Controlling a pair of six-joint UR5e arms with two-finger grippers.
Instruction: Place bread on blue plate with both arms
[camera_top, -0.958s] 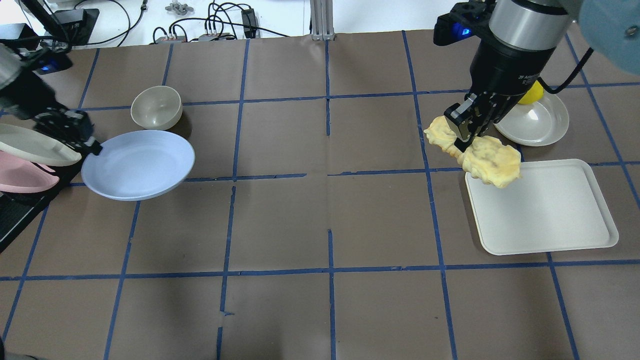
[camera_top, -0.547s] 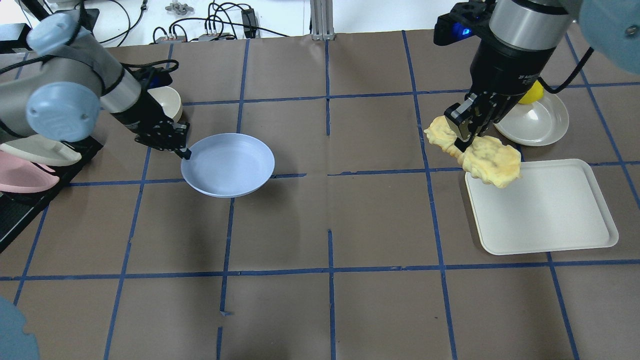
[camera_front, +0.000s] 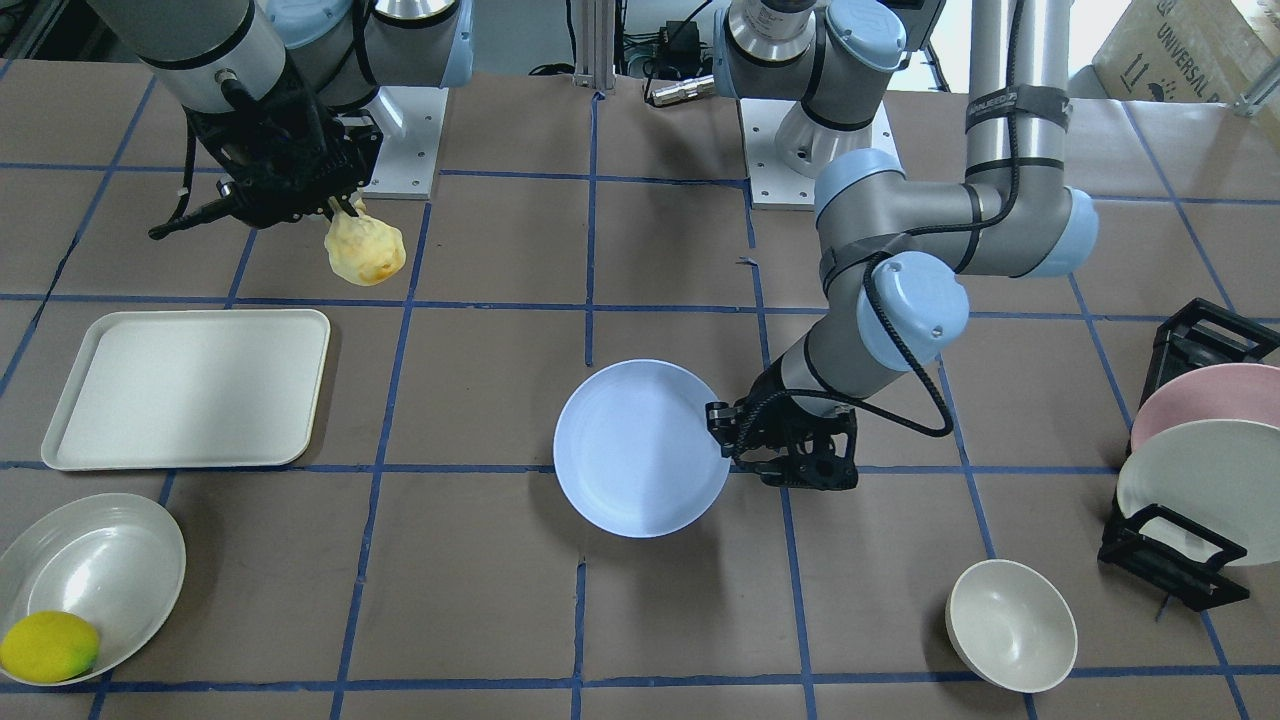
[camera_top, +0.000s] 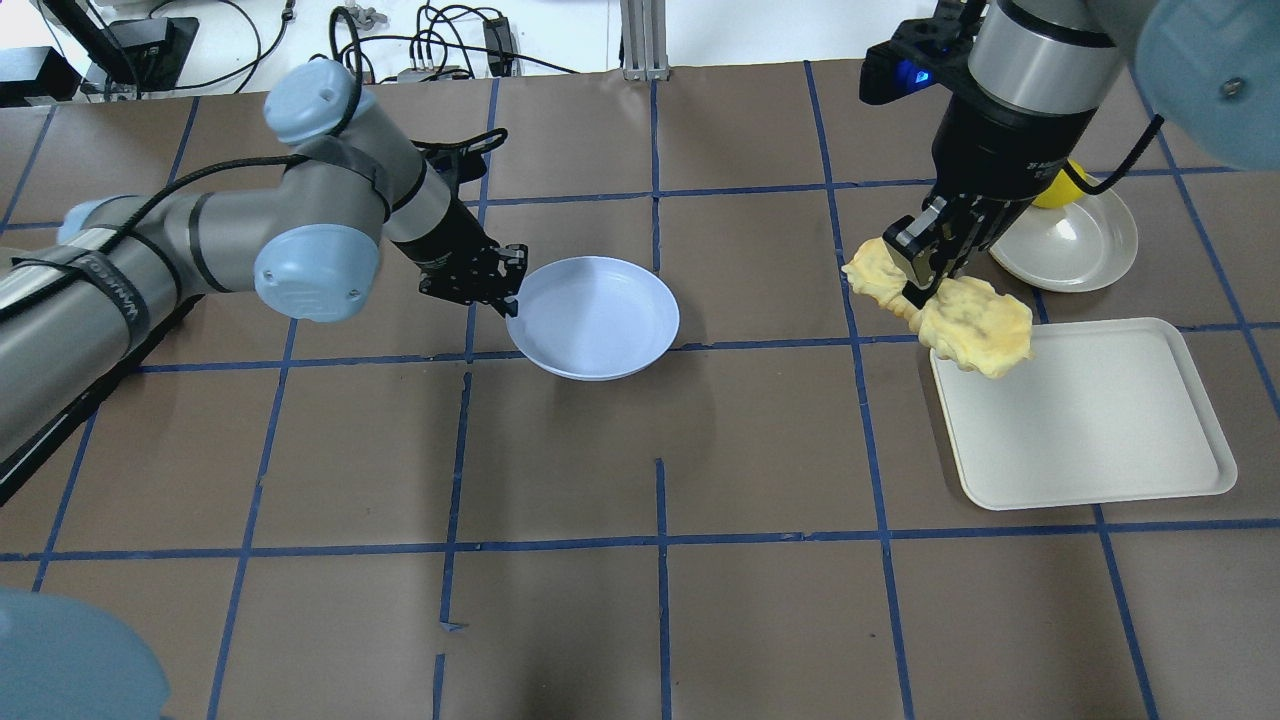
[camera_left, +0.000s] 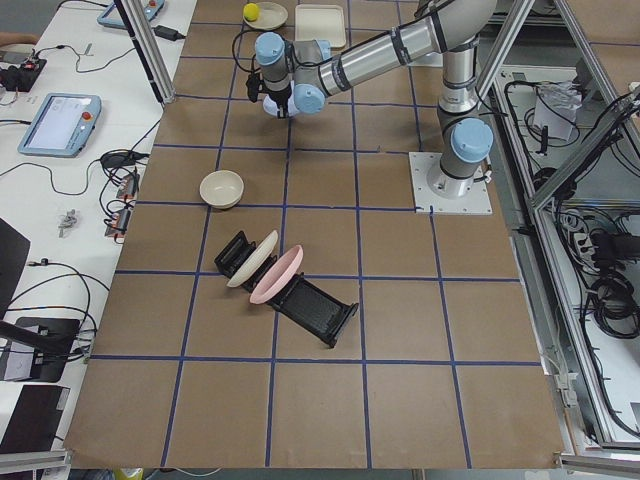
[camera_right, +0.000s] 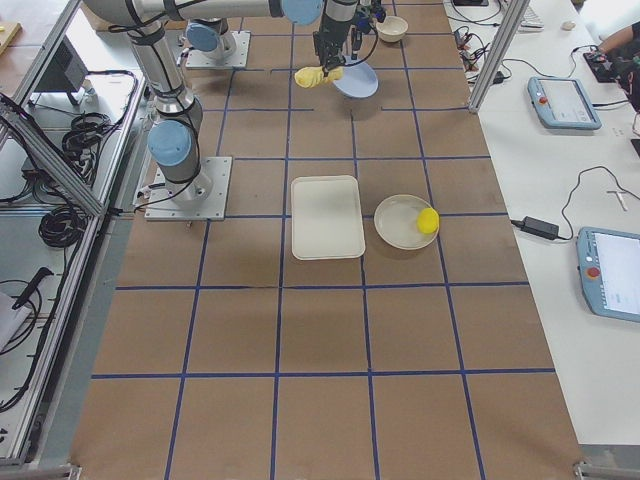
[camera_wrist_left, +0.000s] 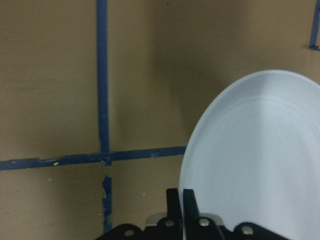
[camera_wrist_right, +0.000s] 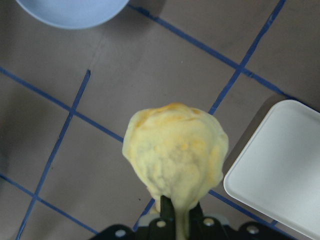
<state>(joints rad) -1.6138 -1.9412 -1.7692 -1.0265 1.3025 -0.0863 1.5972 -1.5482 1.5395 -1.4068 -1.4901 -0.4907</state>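
Observation:
My left gripper (camera_top: 510, 296) is shut on the rim of the pale blue plate (camera_top: 596, 318) and holds it near the table's middle; it shows in the front view (camera_front: 722, 438) with the plate (camera_front: 640, 448) and in the left wrist view (camera_wrist_left: 181, 199) with the plate (camera_wrist_left: 260, 160). My right gripper (camera_top: 925, 272) is shut on the middle of the bumpy yellow bread (camera_top: 975, 326) and holds it in the air by the tray's far corner. The bread hangs below the fingers in the front view (camera_front: 365, 252) and the right wrist view (camera_wrist_right: 175, 155).
A white tray (camera_top: 1090, 415) lies at the right. An off-white plate (camera_top: 1075, 245) with a lemon (camera_top: 1062, 187) sits behind it. A beige bowl (camera_front: 1012, 625) and a dish rack (camera_front: 1180, 557) with a pink and an off-white plate stand on my left side.
My left arm has carried the blue plate from the table's left side toward the middle. The right gripper with the bread has barely moved.

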